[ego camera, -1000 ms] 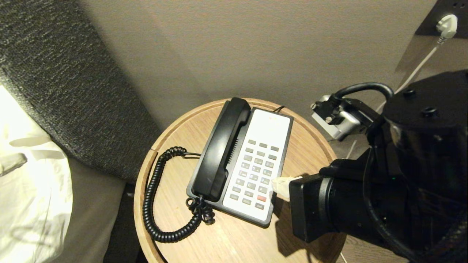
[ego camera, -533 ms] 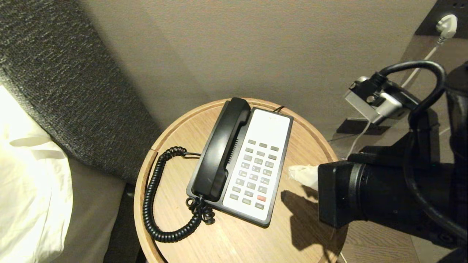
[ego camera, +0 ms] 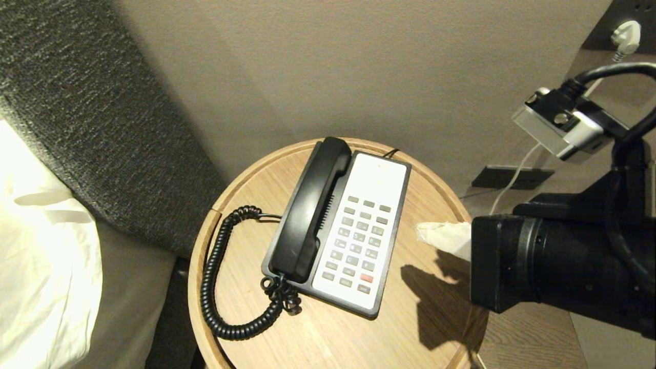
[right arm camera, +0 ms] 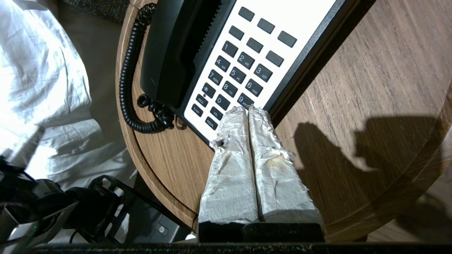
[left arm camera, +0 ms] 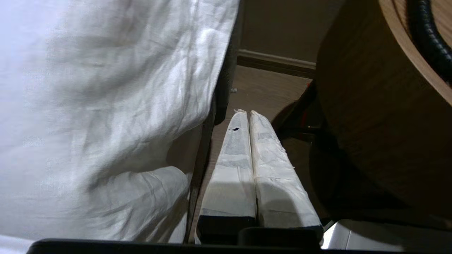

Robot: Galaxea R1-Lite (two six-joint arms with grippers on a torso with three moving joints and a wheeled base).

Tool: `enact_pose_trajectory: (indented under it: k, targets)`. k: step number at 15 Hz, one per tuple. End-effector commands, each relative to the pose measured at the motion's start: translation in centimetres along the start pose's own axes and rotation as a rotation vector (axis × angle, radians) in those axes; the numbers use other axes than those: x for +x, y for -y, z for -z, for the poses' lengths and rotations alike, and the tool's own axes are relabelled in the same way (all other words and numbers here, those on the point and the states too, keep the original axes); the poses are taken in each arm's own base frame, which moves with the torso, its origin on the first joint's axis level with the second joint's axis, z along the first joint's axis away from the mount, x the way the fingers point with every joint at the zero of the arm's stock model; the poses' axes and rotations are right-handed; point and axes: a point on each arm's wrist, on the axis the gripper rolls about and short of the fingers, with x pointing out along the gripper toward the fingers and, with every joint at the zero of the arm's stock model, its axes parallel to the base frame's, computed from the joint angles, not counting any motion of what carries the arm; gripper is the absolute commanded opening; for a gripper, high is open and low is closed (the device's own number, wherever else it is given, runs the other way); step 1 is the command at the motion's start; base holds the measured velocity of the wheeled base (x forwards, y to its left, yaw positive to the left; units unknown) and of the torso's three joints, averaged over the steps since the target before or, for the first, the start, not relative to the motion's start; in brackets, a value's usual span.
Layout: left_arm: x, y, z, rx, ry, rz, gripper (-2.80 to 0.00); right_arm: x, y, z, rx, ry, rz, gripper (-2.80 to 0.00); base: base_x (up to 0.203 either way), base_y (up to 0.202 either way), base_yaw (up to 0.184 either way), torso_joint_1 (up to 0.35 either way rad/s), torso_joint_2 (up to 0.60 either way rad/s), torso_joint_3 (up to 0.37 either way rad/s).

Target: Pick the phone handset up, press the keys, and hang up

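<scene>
the right end effector [ego camera: 428, 233], fingers pressed together and empty, hovers beside the keys [ego camera: 361, 238]; the phone handset [ego camera: 310, 210] rests cradled on the bench [ego camera: 328, 338].

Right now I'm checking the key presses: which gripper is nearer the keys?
Right. The right gripper hangs beside the keys, off the phone's edge, fingers together. The left gripper is down below the tabletop, next to the bed sheet.

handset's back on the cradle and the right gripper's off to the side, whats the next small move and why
Probably just ease the right gripper further off the table. The phone handset lies seated in its cradle, the gripper is shut, empty and clear of the keys, and the left gripper is parked low beside the bed.
</scene>
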Motion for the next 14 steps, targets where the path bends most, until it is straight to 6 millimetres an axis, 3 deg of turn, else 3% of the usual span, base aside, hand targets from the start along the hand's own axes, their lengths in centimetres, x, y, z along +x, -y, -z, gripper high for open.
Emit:
enact_pose_trajectory:
  k: [1,5,14]
  targets:
    - [-0.4,0.0,1.5,0.033,0.057,0.045,-2.8,-0.3,0.1,-0.1,0.005,0.005,-0.003,-2.8,0.0,0.0,0.0,0.0,0.0,0.0]
    - [0.2,0.1,2.2,0.157,0.108,0.079,-2.8,-0.8,0.4,0.0,0.007,0.009,-0.003,-2.8,0.0,0.0,0.0,0.0,0.0,0.0]
    - [0.3,0.1,2.1,0.136,0.122,0.085,-2.8,-2.0,1.5,-0.3,0.033,0.041,0.012,-2.8,0.0,0.0,0.0,0.0,0.0,0.0]
